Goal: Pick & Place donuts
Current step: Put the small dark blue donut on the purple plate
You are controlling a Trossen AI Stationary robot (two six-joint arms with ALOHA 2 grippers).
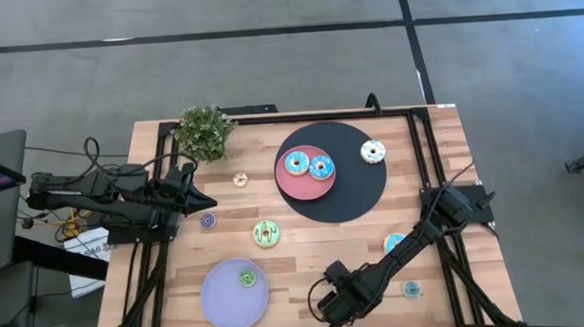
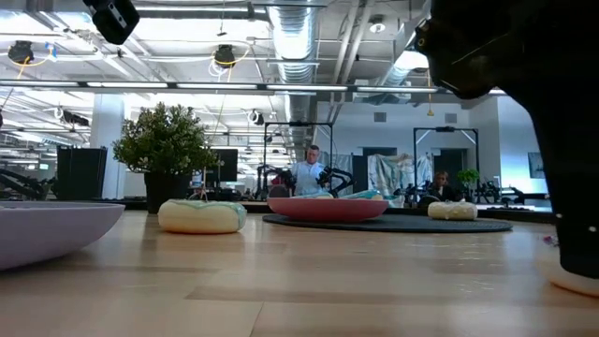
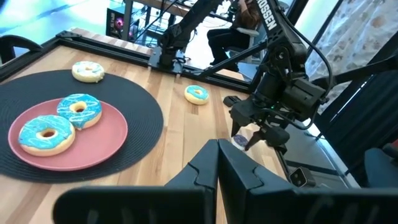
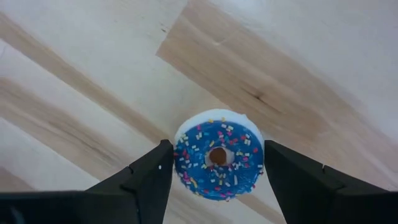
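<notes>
The right gripper (image 4: 214, 171) is straddling a small blue sprinkled donut (image 4: 217, 158) lying on the tabletop (image 4: 93, 74) toward five o'clock, jaws spread either side, not yet gripping. Next: closing squarely, then lifting. The left gripper (image 3: 217, 180) is waiting clenched at nine o'clock.

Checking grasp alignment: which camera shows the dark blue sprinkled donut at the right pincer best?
Right wrist view: the dark blue donut lies in full sight on the wood between the fingers of the right pincer. The high view hides it under that arm; the left wrist and low views show slivers at most.
</notes>
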